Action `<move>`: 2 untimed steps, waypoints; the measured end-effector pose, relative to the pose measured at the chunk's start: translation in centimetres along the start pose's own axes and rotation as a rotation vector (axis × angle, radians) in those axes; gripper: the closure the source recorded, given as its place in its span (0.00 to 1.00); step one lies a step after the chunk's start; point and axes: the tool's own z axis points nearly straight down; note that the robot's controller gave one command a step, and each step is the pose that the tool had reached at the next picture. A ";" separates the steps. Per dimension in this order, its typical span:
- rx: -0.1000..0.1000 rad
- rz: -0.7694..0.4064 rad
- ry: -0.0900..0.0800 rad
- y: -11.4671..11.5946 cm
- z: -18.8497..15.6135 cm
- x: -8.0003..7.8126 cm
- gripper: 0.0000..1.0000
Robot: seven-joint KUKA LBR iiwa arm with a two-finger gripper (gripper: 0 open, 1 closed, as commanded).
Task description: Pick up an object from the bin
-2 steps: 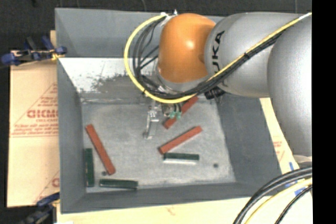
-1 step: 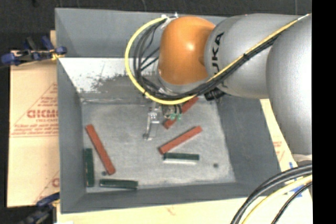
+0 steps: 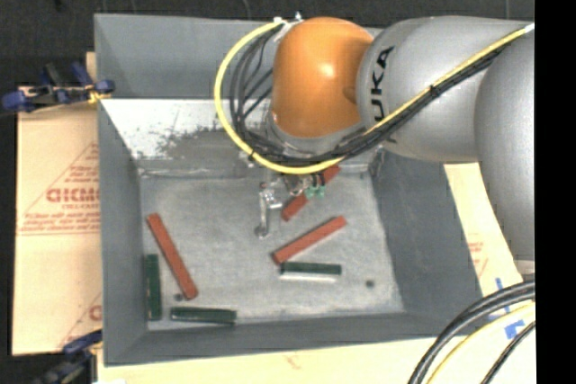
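My gripper [image 3: 263, 220] hangs low over the middle of the bin floor, just under the arm's orange cover. Right beside it, to the right, lies a short red stick [image 3: 295, 207] whose upper end runs under the arm, with a small green bit [image 3: 315, 191] next to it. A longer red stick [image 3: 309, 240] lies slanted a little below and right of the gripper. Under that one, a dark green stick [image 3: 310, 268] rests on a white one [image 3: 306, 277].
At the left of the floor lies a long red stick [image 3: 171, 254], with a dark green stick [image 3: 153, 286] standing along the left wall and another [image 3: 202, 316] along the front wall. A tiny dark speck [image 3: 369, 285] sits at the right.
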 end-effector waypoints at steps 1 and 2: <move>-0.003 -0.186 -0.028 0.4 0.6 -0.1 0.00; -0.004 -0.211 -0.014 -3.9 8.1 5.1 0.00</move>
